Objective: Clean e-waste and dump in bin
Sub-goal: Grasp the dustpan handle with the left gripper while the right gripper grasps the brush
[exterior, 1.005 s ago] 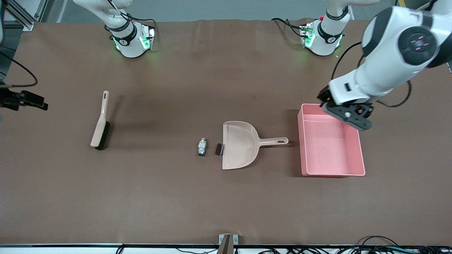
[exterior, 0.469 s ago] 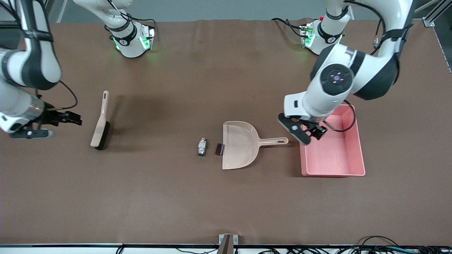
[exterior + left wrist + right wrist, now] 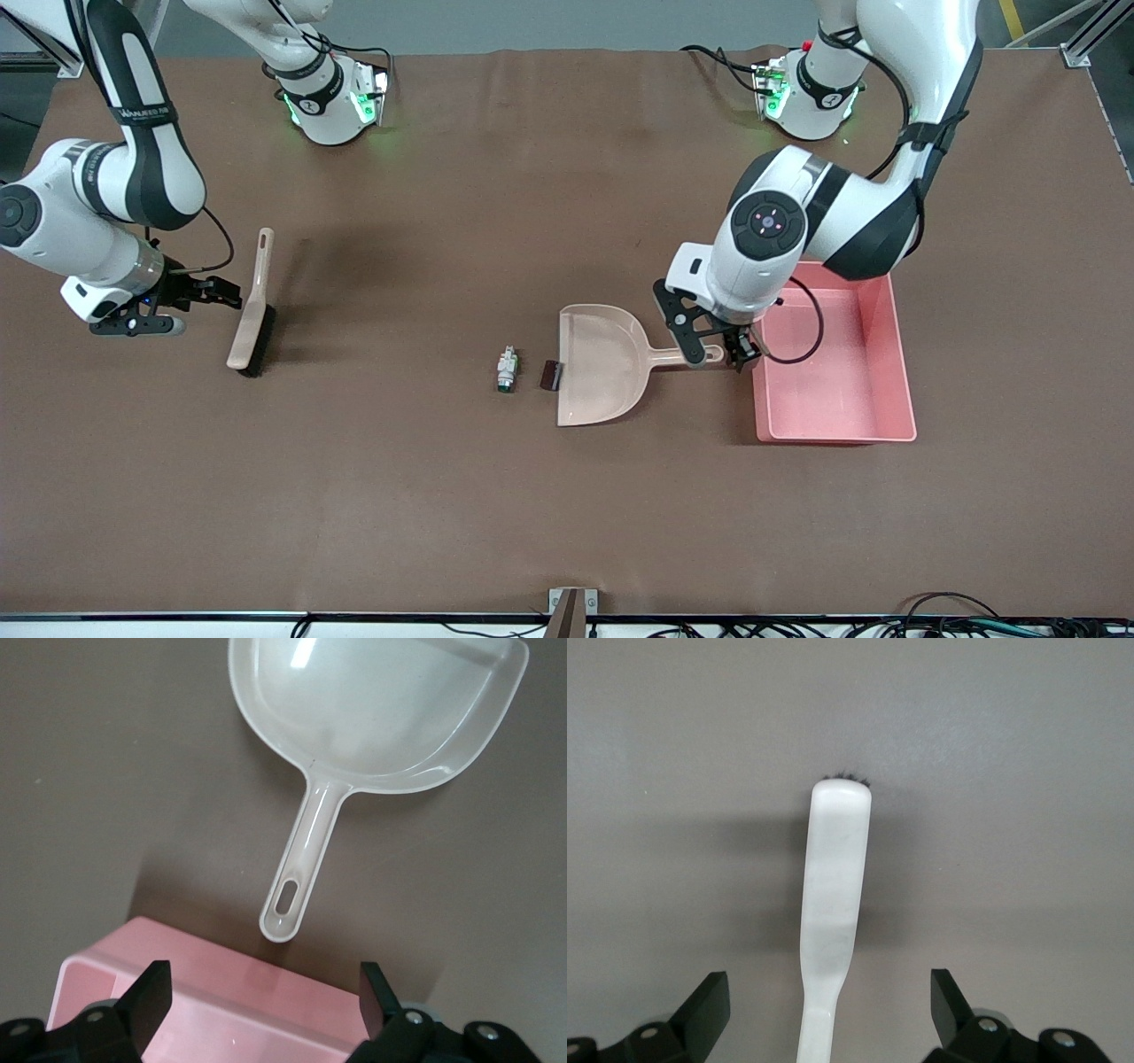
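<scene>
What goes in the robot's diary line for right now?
left gripper: open, over dustpan handle | right gripper: open, beside brush | e-waste: on table | bin: empty

The e-waste is lying flat on the table as two tiny parts side by side: a white-grey piece with a green end [image 3: 506,369] and a dark maroon-black block [image 3: 549,375], both sitting well away from the left gripper [image 3: 719,347], toward the right arm's end of the table, with the block touching or almost touching the dustpan's [image 3: 602,363] open lip. The bin [image 3: 897,354], a pink rectangular tub with low straight walls, is standing upright just beside and partly beneath the left gripper, whose spread fingers are hanging over its rim nearest the dustpan handle.
</scene>
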